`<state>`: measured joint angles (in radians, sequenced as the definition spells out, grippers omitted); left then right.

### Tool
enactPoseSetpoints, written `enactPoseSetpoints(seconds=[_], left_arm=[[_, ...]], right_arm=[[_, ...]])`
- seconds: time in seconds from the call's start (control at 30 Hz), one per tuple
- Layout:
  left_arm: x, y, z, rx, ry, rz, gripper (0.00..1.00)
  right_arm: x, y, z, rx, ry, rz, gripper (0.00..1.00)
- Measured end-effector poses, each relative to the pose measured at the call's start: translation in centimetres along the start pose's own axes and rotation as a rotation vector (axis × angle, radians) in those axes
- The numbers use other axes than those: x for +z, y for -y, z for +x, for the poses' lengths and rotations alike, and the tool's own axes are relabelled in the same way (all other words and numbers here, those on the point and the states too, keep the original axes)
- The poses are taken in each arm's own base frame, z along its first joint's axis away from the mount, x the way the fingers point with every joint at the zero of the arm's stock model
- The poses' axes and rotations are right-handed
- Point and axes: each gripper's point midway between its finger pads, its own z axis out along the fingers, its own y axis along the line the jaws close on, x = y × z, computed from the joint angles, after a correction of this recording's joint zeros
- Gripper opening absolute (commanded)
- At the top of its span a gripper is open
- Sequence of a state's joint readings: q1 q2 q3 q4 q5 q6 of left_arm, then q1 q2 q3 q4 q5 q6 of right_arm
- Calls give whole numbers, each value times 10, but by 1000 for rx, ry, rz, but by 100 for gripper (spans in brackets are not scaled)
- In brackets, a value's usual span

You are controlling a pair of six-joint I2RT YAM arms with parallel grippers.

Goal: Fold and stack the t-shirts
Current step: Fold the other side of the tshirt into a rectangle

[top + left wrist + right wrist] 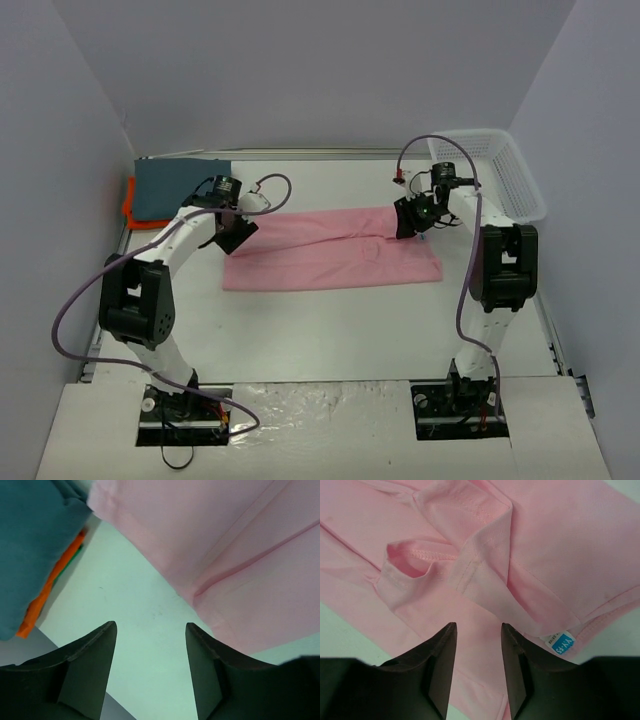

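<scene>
Left gripper: I see its 2 fingers standing apart with only bare table between them. It has hold of nothing.
Left gripper position: it hangs over the left end of the pink t-shirt, just off the cloth's edge. In its wrist view the shirt's hem runs beside the right-hand finger.
Right gripper: its jaws are parted too, more narrowly than the left pair. I see pink cloth through the gap, but the fingers are not pinching it.
Right gripper position: it sits above the right end of the pink t-shirt, where the collar and a folded-in sleeve lie.
Pink t-shirt: it lies flat in the middle of the table, folded into 1 long band running left to right. The upper layer sits slightly askew over the lower one.
Shirt label: a small blue and white tag pokes out at the hem near the right gripper.
Blue-grey t-shirt: it is folded at the far left corner of the table, almost touching the pink one.
Orange t-shirt: it lies under the blue-grey one, with only its edge showing on the left side.
Basket: white mesh, at the far right corner behind the right arm. I cannot tell what it holds.
</scene>
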<state>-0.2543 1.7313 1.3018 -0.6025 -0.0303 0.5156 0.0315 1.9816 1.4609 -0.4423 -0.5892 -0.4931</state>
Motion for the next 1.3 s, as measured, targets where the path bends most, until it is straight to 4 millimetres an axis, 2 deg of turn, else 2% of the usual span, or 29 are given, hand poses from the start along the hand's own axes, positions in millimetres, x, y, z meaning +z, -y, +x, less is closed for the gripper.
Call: enactPoseSetpoints(seconds=[0.2, 0.33, 0.4, 0.57, 0.67, 0.83, 1.07, 1.3], left_arm=[[-30, -14, -16, -33, 87, -56, 66], [-34, -21, -16, -70, 108, -83, 70], [-31, -28, -9, -103, 101, -101, 70], [-27, -46, 10, -184, 74, -136, 71], [-25, -54, 17, -209, 66, -158, 71], [-17, -48, 30, -216, 36, -146, 71], [-9, -44, 45, -231, 9, -134, 72], [-7, -45, 43, -244, 28, -130, 72]], right_arm=[[-25, -7, -22, -61, 57, 11, 45], [-33, -7, -41, -98, 88, 28, 46], [-33, -5, -53, -118, 98, 41, 46], [-9, -14, -75, -180, 83, 43, 46], [14, -23, -78, -205, 48, 30, 46], [44, -33, -74, -228, -4, 12, 45], [48, -21, -71, -225, -31, 61, 45], [45, -10, -72, -232, -46, 121, 45]])
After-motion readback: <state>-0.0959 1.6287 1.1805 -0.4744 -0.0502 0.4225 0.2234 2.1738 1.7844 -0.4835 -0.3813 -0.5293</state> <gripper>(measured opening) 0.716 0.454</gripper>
